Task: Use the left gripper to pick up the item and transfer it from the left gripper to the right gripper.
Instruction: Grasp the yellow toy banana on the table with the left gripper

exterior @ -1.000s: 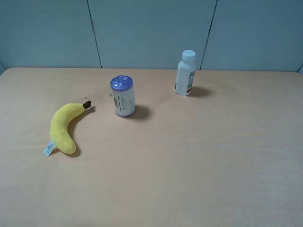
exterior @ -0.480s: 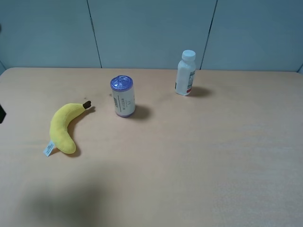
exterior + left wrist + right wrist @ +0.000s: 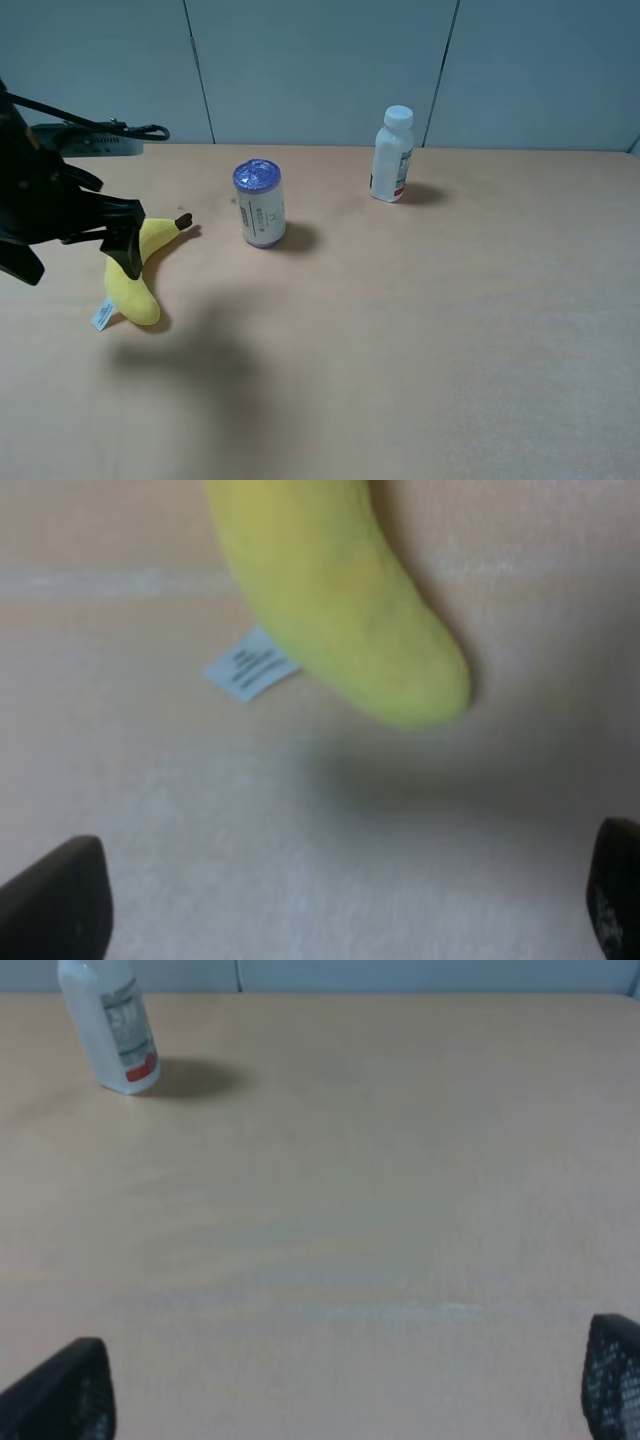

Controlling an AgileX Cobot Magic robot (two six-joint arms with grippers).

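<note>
Yellow plush banana (image 3: 137, 295) lies flat on the tan table (image 3: 420, 330), left side. Its stem end points toward the purple-lidded can (image 3: 260, 203) and the white tag (image 3: 102, 317) sits at the blunt end. Your left gripper (image 3: 78, 265) is over it, spread wide, gripping nothing. In the high view one finger (image 3: 125, 250) overlaps the banana's middle; can't tell if it touches. In the left wrist view the blunt end sits ahead of both fingertips, not between them. Your right gripper (image 3: 335, 1385) shows only in its own wrist view, also wide open and empty, over bare table. The red-labelled white bottle (image 3: 112, 1025) is well ahead of it.
</note>
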